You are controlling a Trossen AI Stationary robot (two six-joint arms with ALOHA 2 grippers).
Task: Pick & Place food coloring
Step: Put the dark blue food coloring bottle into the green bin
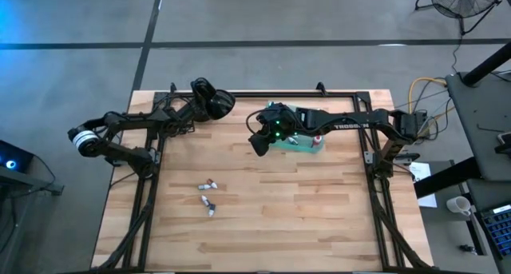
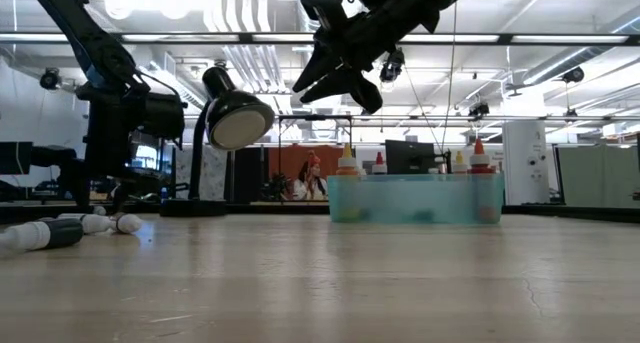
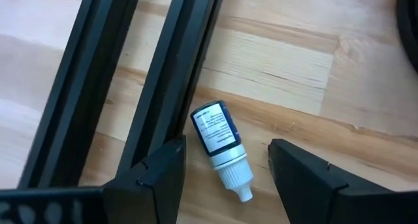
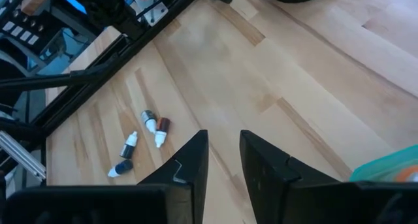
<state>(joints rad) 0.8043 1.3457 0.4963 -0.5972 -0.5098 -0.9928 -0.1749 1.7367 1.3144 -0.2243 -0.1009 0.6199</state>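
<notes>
Food coloring bottles (image 4: 145, 144), small capped cylinders, lie on planked wood below the narrowly parted right gripper (image 4: 224, 160).

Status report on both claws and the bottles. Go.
Left claw open, low over a dark-labelled white-capped bottle by the black frame rail. Right claw empty, raised beside the teal tray. Four small bottles loose mid-table. Nothing blocking.

A small bottle (image 3: 219, 136) lies on its side on the wood table (image 3: 287, 67), dark blue with a white label and a white cap and nozzle tip. It rests just beside a black frame rail (image 3: 171, 74) and sits between the left gripper (image 3: 225, 175)'s two dark fingers (image 3: 160, 175), which are spread apart and not touching it.
</notes>
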